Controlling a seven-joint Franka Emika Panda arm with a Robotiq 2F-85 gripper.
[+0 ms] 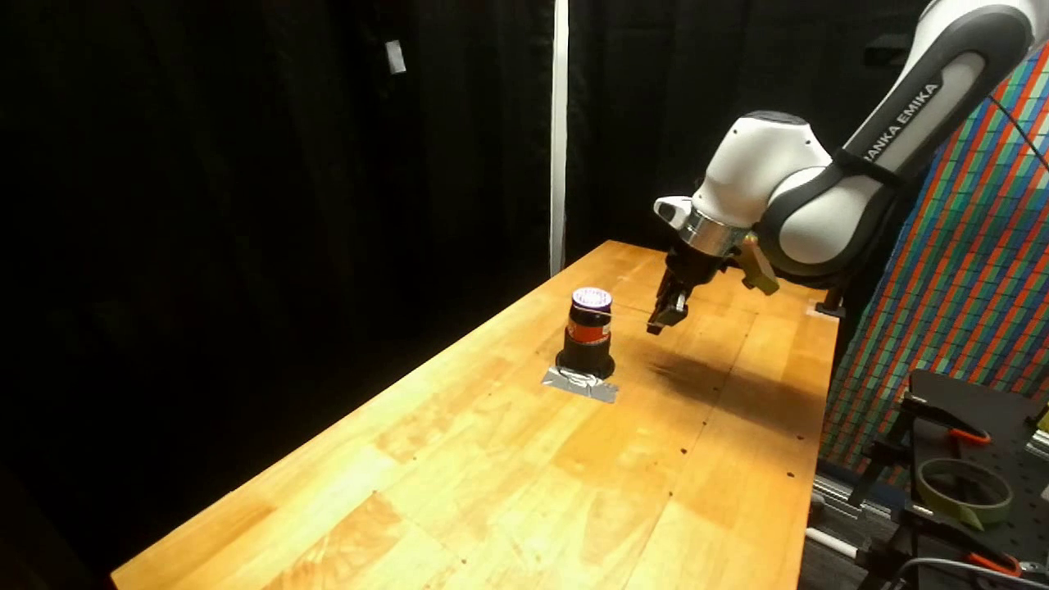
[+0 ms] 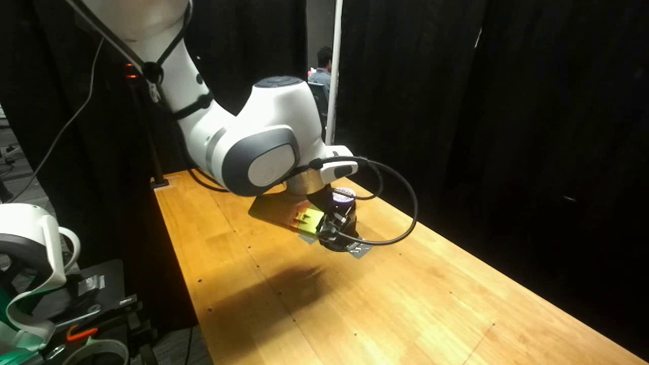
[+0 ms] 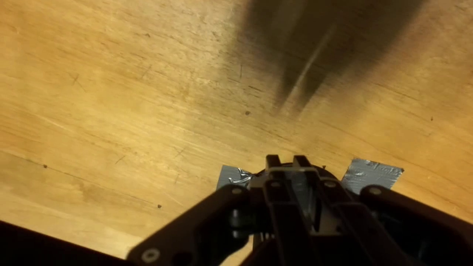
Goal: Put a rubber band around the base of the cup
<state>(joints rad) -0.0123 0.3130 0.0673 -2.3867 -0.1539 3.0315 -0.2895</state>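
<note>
Black two-fingered gripper (image 3: 288, 161) fills the five o'clock side of the wrist view, its fingertips (image 3: 273, 161) standing slightly apart with a narrow gap between them. In an exterior view it hangs above the pale wooden table (image 1: 508, 459), at three o'clock from the dark cylindrical cup (image 1: 588, 332) with orange-red stripe and whitish top, which stands upright, a thin pale band (image 1: 592, 311) crossing its upper part and silver tape (image 1: 580, 387) at its six o'clock foot.
</note>
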